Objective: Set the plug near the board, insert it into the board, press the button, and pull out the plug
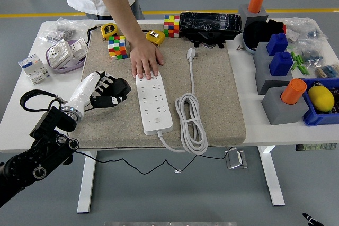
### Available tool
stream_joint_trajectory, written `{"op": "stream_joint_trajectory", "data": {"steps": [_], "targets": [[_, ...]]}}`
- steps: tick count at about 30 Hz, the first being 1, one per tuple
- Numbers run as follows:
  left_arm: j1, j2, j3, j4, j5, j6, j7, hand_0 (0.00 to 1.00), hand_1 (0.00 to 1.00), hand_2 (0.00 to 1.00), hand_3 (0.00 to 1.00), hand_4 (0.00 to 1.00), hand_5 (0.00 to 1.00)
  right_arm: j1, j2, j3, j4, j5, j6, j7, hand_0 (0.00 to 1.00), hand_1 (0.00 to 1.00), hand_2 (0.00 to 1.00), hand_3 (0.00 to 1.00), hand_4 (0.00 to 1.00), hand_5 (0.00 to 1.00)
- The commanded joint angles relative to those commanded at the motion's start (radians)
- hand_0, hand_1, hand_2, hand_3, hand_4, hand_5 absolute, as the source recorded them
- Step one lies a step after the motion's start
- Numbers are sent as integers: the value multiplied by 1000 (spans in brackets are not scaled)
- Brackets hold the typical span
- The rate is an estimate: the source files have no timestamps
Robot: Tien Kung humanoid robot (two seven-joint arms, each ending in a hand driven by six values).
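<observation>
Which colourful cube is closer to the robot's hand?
The cube on the tan mat, just left of the person's hand, is closer to the left hand. The other cube sits farther back beside the black case.

White plug (191,53) and power strip (153,102) flat on mat, apart

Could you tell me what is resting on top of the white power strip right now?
A person's hand lies on the far end of the power strip, hiding the sockets beneath it. The rest is bare.

no text or labels legible anywhere
</observation>
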Motion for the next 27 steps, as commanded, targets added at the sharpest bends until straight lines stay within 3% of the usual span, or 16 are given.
{"op": "stream_joint_trajectory", "data": {"steps": [4,12,27], "targets": [[-17,10,22,-22,-19,-55,-34,364,377,419,531,716,11,1,-1,-2,1,1,0,0,612,641,650,552,944,496],[-64,13,95,5,-11,-109,-53,381,386,423,529,715,8,2,-1,-1,0,3,1,0,611,641,650,552,943,495],[-123,5,176,93,-24,-113,-62,440,430,436,530,717,13,4,-2,-6,1,6,2,0,611,641,650,552,944,494]]}}
